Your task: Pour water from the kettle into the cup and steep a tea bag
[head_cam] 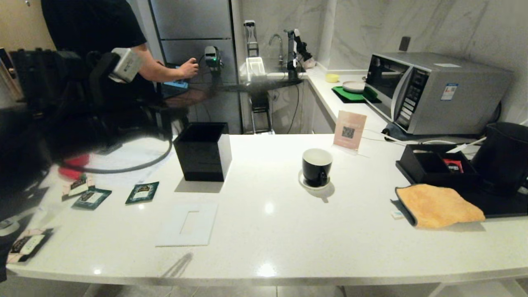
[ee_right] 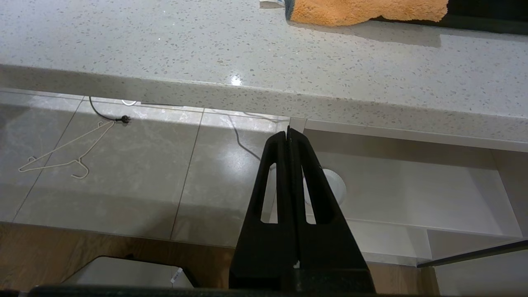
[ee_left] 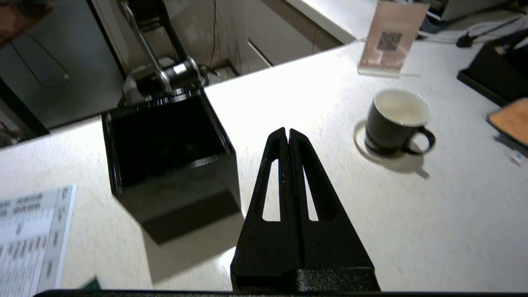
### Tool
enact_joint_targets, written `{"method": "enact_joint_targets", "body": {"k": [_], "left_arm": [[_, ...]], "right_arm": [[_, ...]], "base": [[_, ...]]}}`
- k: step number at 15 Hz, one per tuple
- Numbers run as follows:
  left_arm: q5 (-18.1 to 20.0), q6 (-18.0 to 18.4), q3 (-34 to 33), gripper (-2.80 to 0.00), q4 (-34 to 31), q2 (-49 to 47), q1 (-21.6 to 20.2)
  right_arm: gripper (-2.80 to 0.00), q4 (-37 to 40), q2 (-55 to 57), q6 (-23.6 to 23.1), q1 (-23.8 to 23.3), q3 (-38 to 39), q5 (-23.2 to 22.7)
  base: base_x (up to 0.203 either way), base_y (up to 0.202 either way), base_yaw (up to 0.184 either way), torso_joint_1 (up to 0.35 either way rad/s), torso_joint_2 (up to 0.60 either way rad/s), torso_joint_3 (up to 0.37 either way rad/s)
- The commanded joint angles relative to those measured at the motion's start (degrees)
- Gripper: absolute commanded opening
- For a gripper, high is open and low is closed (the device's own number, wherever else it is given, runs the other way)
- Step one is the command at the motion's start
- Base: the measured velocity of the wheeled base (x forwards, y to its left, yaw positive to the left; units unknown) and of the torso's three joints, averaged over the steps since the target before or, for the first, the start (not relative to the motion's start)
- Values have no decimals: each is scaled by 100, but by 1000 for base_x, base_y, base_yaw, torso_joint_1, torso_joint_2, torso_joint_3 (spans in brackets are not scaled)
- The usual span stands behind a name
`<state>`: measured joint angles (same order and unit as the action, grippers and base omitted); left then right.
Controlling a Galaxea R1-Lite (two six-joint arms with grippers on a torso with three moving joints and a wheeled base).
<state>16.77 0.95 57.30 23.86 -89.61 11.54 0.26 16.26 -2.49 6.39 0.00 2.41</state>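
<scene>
left gripper (ee_left: 288, 136) hangs over the counter, jaws together and empty, right gripper (ee_right: 287, 136) likewise in front of the near edge. cup (head_cam: 316, 166) sits at twelve o'clock – glossy, breakable. kettle (head_cam: 504, 154) out at two – bulky, probably heavy, handle hidden.

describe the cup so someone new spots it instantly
On the white counter, look mid-way between the black square box and the orange cloth. The cup stands on a small white saucer, before the QR sign. Only it is round, glossy black, white inside.
</scene>
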Motion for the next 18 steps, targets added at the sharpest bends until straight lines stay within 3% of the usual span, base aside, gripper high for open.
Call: {"method": "enact_joint_targets", "body": {"k": [1, 8, 13, 16, 18], "left_arm": [[6, 0, -446, -280, -53, 531, -21], [-463, 3, -1976, -280, -82, 1890, -47], [-906, 175, -3412, -280, -140, 3371, -135], [-1030, 279, -4481, -280, -148, 4582, -465], [-1059, 301, -5192, -280, -148, 5491, -900]], "right_arm": [[-280, 1, 9, -6, 3, 0, -4], [-280, 1, 9, -6, 3, 0, 2], [-280, 1, 9, -6, 3, 0, 2], [-280, 1, 9, -6, 3, 0, 3], [-280, 1, 9, -6, 3, 0, -4]], "base": [[0, 0, 0, 0, 0, 0], [0, 0, 0, 0, 0, 0], [0, 0, 0, 0, 0, 0], [0, 0, 0, 0, 0, 0], [0, 0, 0, 0, 0, 0]]}}
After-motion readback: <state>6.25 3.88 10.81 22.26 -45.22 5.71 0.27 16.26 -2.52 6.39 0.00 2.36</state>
